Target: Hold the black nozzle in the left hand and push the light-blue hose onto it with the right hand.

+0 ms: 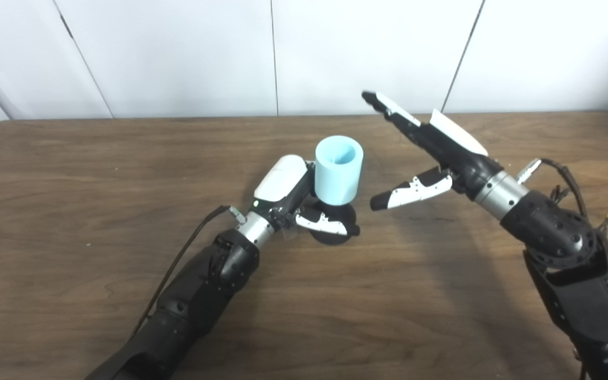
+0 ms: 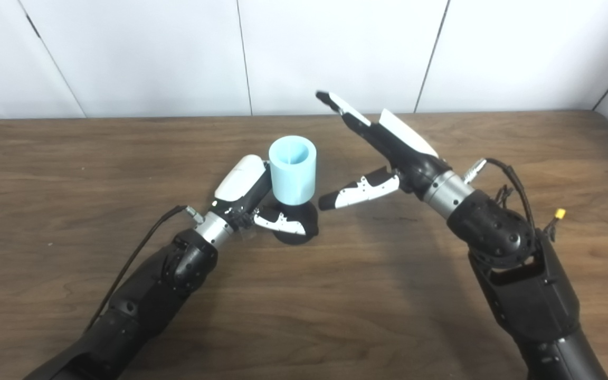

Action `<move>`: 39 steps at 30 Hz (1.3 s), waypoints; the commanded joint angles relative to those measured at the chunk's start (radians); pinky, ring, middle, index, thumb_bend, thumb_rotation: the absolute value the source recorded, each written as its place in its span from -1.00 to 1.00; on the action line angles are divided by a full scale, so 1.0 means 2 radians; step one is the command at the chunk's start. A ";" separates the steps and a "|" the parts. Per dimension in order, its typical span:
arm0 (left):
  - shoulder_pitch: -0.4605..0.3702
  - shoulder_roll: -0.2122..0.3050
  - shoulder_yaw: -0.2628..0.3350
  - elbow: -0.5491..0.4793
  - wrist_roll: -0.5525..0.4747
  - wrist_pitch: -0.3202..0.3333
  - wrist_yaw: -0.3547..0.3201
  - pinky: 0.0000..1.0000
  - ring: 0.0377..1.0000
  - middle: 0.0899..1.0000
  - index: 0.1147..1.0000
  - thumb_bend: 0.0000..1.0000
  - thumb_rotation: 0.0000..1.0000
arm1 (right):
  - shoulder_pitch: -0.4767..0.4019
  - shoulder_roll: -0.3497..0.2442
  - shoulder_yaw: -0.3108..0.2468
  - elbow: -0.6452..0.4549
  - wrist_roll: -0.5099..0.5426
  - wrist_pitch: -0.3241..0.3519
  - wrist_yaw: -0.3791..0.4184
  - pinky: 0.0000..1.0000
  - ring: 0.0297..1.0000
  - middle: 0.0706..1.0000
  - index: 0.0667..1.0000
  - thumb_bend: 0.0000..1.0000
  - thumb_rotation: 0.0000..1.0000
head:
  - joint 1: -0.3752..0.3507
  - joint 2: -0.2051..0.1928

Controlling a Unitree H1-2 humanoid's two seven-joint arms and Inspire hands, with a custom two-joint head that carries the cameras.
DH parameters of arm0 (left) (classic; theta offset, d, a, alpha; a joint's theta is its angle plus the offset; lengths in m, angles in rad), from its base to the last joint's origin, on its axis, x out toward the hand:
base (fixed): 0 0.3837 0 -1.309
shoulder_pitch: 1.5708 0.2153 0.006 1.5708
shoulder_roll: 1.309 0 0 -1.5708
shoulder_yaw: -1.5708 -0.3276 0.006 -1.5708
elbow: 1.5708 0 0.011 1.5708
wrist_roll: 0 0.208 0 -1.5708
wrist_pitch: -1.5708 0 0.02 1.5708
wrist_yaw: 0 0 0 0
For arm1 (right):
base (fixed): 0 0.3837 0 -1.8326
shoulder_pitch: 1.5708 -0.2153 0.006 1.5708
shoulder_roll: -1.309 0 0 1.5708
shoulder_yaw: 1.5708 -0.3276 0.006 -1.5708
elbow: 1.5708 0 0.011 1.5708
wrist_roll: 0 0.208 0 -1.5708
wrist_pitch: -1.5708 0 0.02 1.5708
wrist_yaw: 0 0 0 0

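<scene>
Progress: judging by how things sit, the join looks made or nearly made; the light-blue hose [image 1: 338, 170] stands upright on top of the black nozzle [image 1: 335, 226], its lower end meeting the nozzle's top.
Left to do: perhaps a final press down, if the hose is not fully seated; how deep it sits cannot be told from these views.
Black nozzle: on the desk [image 1: 72, 211] near the middle, its round dark base just visible beneath the hose and behind the thumb.
Light-blue hose: a short, wide tube piece, open end facing up.
Hose contents: the open mouth shows only a pale blue inner wall; nothing visible inside.
Left hand [image 1: 293, 198]: wrapped round the nozzle at its base, thumb across the front, back of the hand touching the hose's side.
Right hand [image 1: 430, 158]: released, holding nothing, fingers stretched up and away, thumb pointing toward the hose but apart from it.
Other containers: none in view on the desk.
</scene>
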 commanded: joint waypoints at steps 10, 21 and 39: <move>0.081 0.001 -0.027 0.082 0.018 0.001 -0.006 -0.37 -0.25 -0.26 -0.09 0.00 -1.00 | -0.055 -0.004 0.027 -0.049 -0.095 -0.084 0.000 1.00 1.00 1.00 1.00 0.51 0.32 | 0.000 0.000; 0.083 0.002 -0.024 0.075 0.013 0.006 -0.015 -0.32 -0.25 -0.24 -0.12 0.01 -1.00 | -0.071 -0.023 0.070 -0.039 -0.160 -0.095 0.062 1.00 1.00 1.00 1.00 0.61 0.83 | 0.002 0.001; 0.086 0.007 -0.027 0.071 0.012 -0.004 -0.008 -0.33 -0.24 -0.23 -0.13 0.01 -1.00 | -0.065 -0.064 0.078 -0.053 -0.158 -0.072 0.142 0.95 1.00 0.97 0.92 0.65 0.92 | 0.003 0.009</move>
